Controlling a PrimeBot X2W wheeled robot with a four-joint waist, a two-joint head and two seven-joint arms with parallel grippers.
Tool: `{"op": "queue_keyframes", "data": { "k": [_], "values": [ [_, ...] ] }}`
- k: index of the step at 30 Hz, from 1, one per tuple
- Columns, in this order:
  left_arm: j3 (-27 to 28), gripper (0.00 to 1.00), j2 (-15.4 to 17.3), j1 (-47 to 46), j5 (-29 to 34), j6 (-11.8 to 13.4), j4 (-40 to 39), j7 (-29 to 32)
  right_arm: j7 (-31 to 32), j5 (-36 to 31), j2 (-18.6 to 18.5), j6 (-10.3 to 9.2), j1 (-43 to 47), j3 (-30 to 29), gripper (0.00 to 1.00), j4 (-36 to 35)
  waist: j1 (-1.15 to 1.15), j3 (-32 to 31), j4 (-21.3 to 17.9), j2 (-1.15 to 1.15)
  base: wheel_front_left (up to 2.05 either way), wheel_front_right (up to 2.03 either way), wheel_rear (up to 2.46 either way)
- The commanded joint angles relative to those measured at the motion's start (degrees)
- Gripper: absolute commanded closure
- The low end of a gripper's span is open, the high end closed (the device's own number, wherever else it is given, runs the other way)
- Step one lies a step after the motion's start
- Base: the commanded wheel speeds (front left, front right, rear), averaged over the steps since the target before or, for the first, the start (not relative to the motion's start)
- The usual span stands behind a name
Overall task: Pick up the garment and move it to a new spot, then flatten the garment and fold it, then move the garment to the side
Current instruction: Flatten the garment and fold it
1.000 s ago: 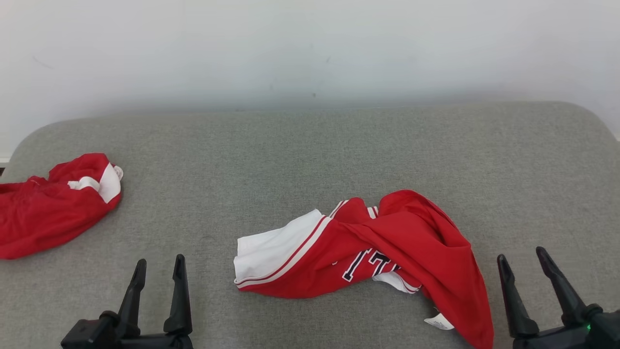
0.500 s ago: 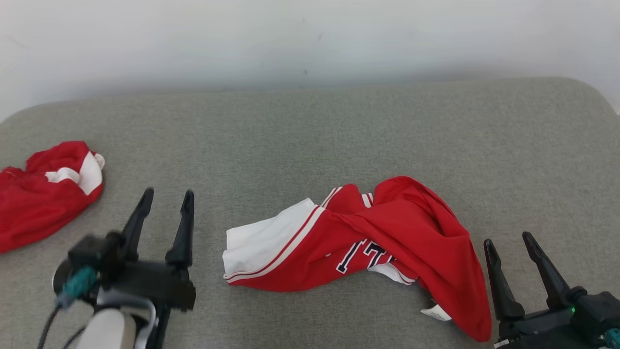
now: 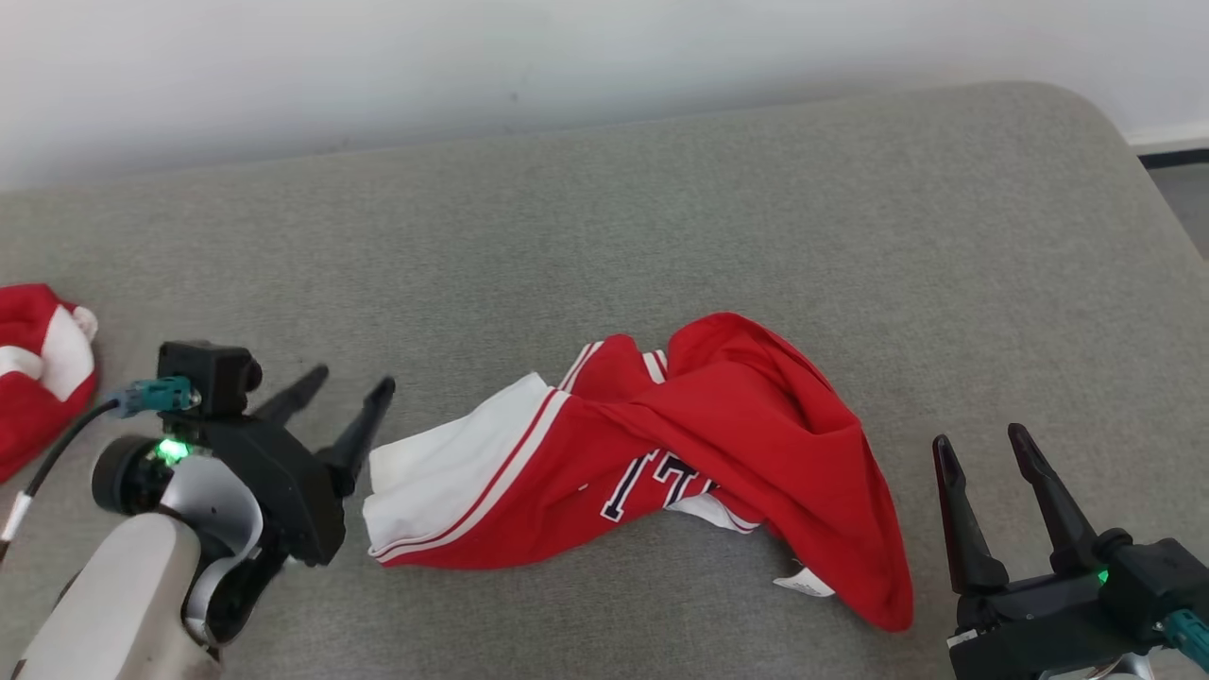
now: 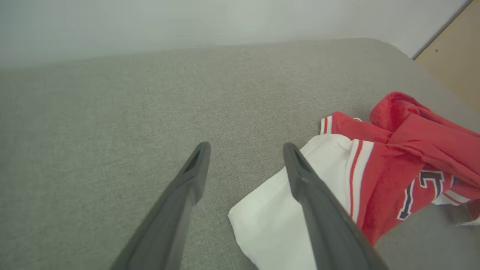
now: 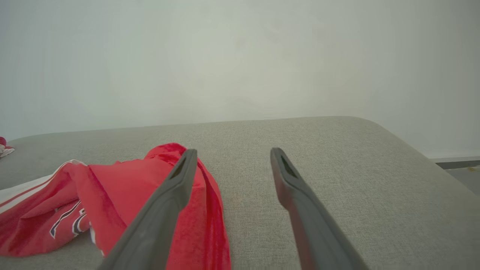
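The garment (image 3: 699,444), a red jersey with a white panel and dark letters, lies crumpled in the middle of the grey padded surface (image 3: 661,208). My left gripper (image 3: 351,380) is open, angled to the right, with its fingertips just left of the garment's white end. In the left wrist view the open left gripper (image 4: 246,146) hovers with its right finger over the white edge of the garment (image 4: 375,165). My right gripper (image 3: 979,436) stands open just right of the red tail. In the right wrist view its left finger overlaps the garment (image 5: 123,187); the right gripper (image 5: 233,150) is empty.
A second red and white garment (image 3: 38,368) lies at the far left edge. A pale wall runs behind the surface. The surface's rounded right corner drops to the floor (image 3: 1181,189). Bare grey padding stretches behind the jersey.
The head camera has turned right, so everything has shifted left in the picture. My left arm has come down and forward and swung its open gripper toward the garment's white end. The right gripper stays put.
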Motion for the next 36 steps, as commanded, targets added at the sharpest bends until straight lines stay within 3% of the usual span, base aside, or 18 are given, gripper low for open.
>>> {"op": "queue_keyframes", "data": {
  "k": [1,8,18,19,20,25,36],
  "values": [
    [-0.6,0.0,0.9,-0.2,-1.0,0.1,0.6,1.1,0.0,0.1,0.3,-0.15,-0.4,0.0,0.0,0.2,-0.01,0.7,-1.0,0.0,0.0,0.0,0.0],
    [-5.0,0.0,3.1,0.0,-5.8,0.1,4.2,5.6,0.0,0.3,0.7,-0.15,-1.6,0.3,0.0,0.8,-0.01,1.5,-2.1,0.0,0.0,0.0,0.0],
    [-8.7,0.0,1.8,0.4,-11.6,0.1,10.0,9.7,0.0,0.5,0.6,-0.15,-2.4,0.6,0.0,1.3,-0.01,1.8,-3.0,0.0,0.0,0.0,0.0],
    [-9.0,0.6,1.6,0.6,-12.8,0.1,10.3,10.2,0.0,0.5,0.6,-0.15,-2.4,0.6,0.0,1.3,-0.01,1.9,-3.1,0.0,0.0,0.0,0.0],
    [-9.2,1.0,1.6,0.5,-13.7,0.1,10.5,10.3,0.0,0.5,0.6,-0.15,-2.4,0.6,0.0,1.3,-0.01,1.9,-3.1,0.0,0.0,0.0,0.0],
    [-8.7,1.0,3.1,-2.9,-15.0,0.1,10.6,5.2,0.0,0.6,0.5,-0.15,-2.5,0.5,0.0,1.4,-0.01,2.1,-3.0,0.0,0.0,0.0,0.0],
    [-8.9,1.0,6.4,-15.1,-7.7,0.1,9.7,-13.1,0.0,0.3,0.4,-0.15,-3.0,-1.0,0.0,2.1,-0.01,2.1,-2.1,0.0,0.0,0.0,0.0]
  ]
}}
